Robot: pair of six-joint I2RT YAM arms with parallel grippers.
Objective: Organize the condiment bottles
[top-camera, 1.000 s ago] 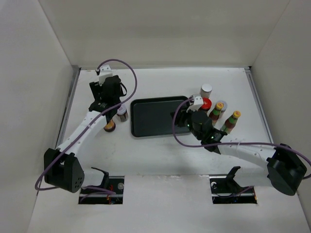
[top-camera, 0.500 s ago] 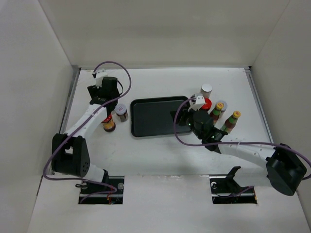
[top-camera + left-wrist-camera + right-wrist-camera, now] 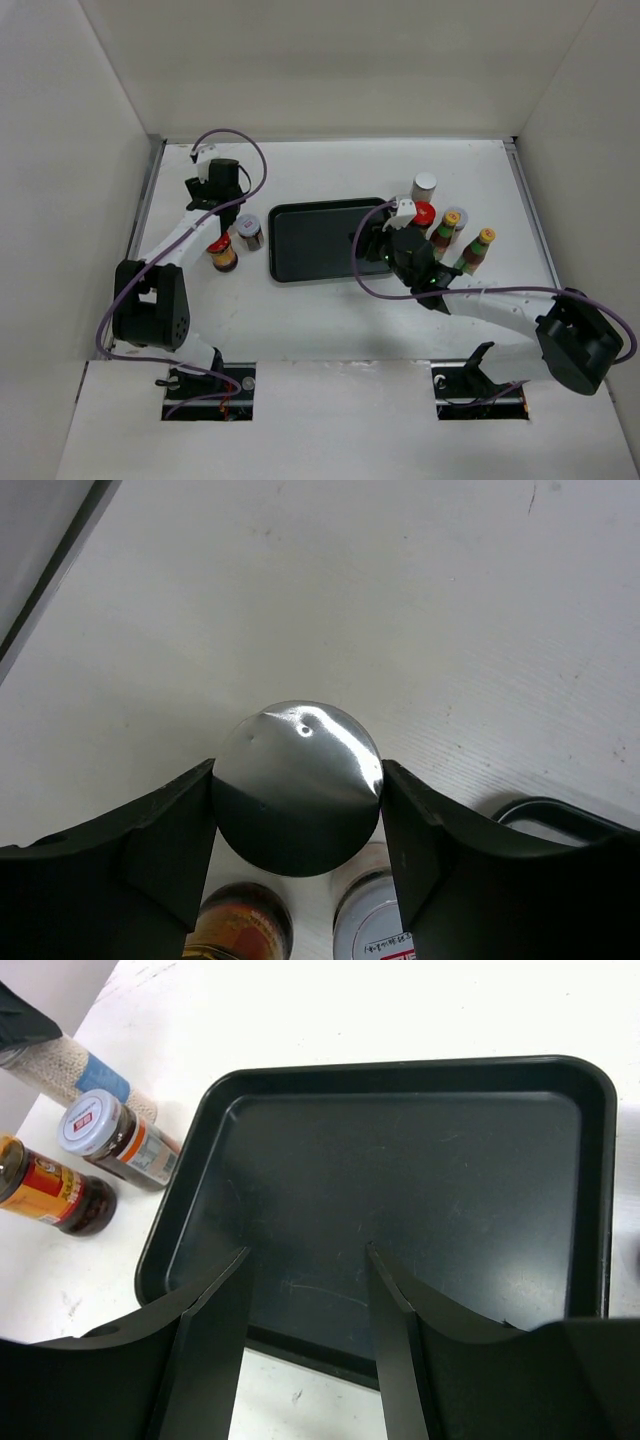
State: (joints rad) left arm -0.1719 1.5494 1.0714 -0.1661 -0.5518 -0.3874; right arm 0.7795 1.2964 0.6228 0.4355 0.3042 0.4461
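My left gripper (image 3: pixel 298 770) was pinching the silver-lidded jar (image 3: pixel 295 820), one finger pressed to each side of its lid, left of the tray (image 3: pixel 592 1160). My right gripper (image 3: pixel 307 1252) hung partly open and empty over the tray. The lid hid the held jar's body, so I couldn't tell whether it touched the table. Below it, the brown jar (image 3: pixel 240 930) and grey-lidded jar (image 3: pixel 375 925) were cut off by the frame.

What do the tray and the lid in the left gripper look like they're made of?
Tray: probably dark plastic or coated metal, semi-matte, finely scratched. Lid: likely metal, shiny silver, with a bright glare streak and a small dent.
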